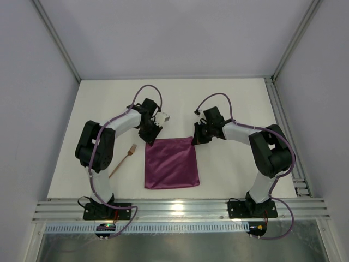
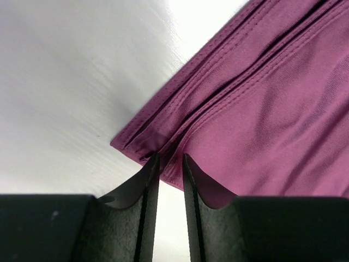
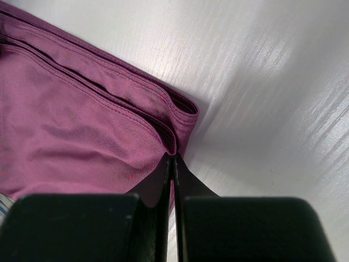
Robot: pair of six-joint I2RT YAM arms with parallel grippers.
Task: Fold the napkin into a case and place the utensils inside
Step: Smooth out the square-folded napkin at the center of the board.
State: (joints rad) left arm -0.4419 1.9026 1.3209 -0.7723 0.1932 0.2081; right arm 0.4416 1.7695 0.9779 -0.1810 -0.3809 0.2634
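One napkin (image 1: 170, 162), folded square, flat on counter (image 1: 229, 103) just rt of fork (image 1: 123, 160); left fingers (image 2: 144, 188) slightly parted at far corner nearer fork; right fingers (image 3: 161, 183) pressed closed at farther one, hold unclear. Cloth looks soft, limp; layers prob. slip, so pinch all hems.

No legible text, label, brand mark, number or sign appears in any of the three views. The napkin (image 1: 170, 164), the fork (image 1: 123, 160), the table (image 1: 229, 103) and the arm housings (image 1: 95, 144) show plain surfaces only. Any marking on the base fittings at the near edge is too small to read.
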